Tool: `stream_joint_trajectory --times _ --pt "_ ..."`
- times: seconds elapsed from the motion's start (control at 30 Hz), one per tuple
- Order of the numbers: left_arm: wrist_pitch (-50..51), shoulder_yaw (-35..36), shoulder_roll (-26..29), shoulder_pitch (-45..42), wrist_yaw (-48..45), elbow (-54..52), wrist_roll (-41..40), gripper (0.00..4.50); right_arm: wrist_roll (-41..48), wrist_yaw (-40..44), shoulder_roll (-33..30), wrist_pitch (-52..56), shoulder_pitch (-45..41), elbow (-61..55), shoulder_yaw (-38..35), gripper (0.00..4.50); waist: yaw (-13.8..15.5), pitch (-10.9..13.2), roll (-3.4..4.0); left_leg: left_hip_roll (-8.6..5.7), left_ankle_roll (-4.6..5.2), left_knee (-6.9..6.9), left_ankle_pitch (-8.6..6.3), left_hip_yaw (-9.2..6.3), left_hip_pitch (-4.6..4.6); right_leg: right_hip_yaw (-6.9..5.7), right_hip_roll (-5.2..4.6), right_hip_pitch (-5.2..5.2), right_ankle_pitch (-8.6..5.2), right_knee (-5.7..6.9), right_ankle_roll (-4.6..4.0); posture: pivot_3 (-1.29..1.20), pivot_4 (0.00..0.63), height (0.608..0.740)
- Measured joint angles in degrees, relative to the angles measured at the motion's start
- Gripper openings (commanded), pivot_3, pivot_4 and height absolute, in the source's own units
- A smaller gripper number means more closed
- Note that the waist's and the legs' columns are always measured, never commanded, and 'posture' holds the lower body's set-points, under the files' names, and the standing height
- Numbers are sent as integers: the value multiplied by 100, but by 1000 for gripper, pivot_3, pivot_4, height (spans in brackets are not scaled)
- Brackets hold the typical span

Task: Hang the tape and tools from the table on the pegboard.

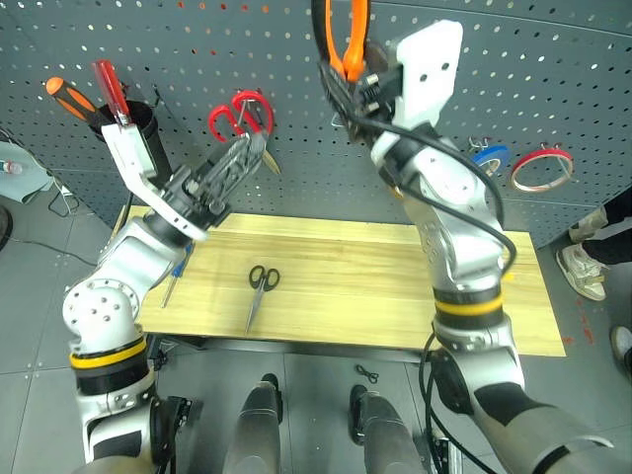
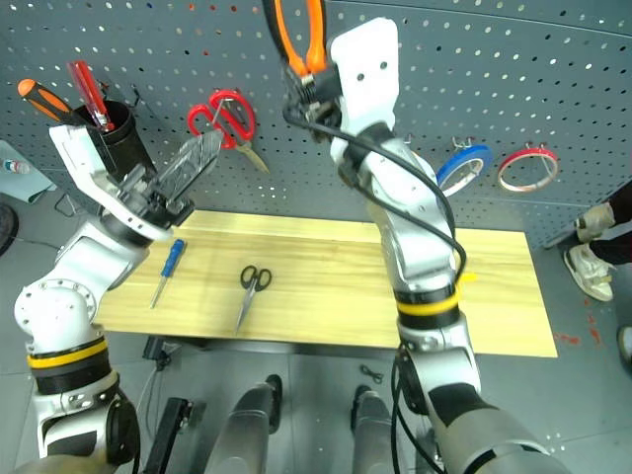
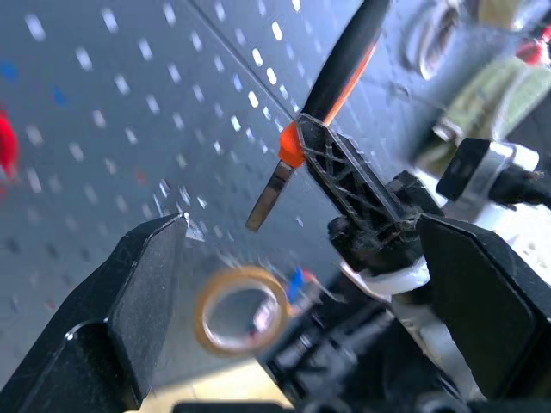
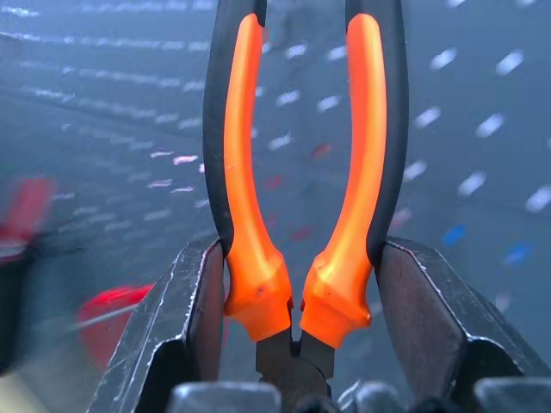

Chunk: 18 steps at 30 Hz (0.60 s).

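Note:
My right gripper is raised in front of the pegboard and shut on the pliers, near their head. Their orange-and-black handles point upward. My left gripper is open and empty, held up close to the board just below the red-handled scissors. The blue tape hangs on a hook to the right of my right arm. Small black-handled scissors lie on the table left of centre. The blue-handled screwdriver lies near the table's left end, under my left arm.
Red-handled scissors and a red tape ring hang on the board. A black cup at the left holds orange- and red-handled screwdrivers. A yellowish tape roll shows on the board. A person's shoes stand at the far right.

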Motion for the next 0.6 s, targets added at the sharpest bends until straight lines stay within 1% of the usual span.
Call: stream_joint_trajectory --times 0.13,0.23,0.43,0.6 --pt "-61 -156 -4 -6 -31 105 279 4500 -124 -101 -3 -988 -248 1264 -44 2297 -4 0 0 1 0 -17 0 0 -1 -2 0 -6 0 1 -1 174 248 740" --pt "-68 -159 40 21 -103 107 373 4500 -169 -143 11 -1458 -267 1946 -86 2297 -9 0 0 1 -2 -21 1 0 -1 -3 0 -7 0 0 -1 174 248 740" --pt "-61 -139 82 104 -219 107 432 4500 -172 -302 148 -2161 -452 2693 -211 2297 -42 0 0 1 -8 -19 5 -2 2 -4 0 -7 2 10 -4 193 251 740" --pt "-42 -116 149 271 -347 107 431 4500 -163 -393 242 -2536 -511 3010 -275 2297 -48 0 0 1 -10 -18 7 -5 3 -5 0 -6 2 14 -4 194 248 740"
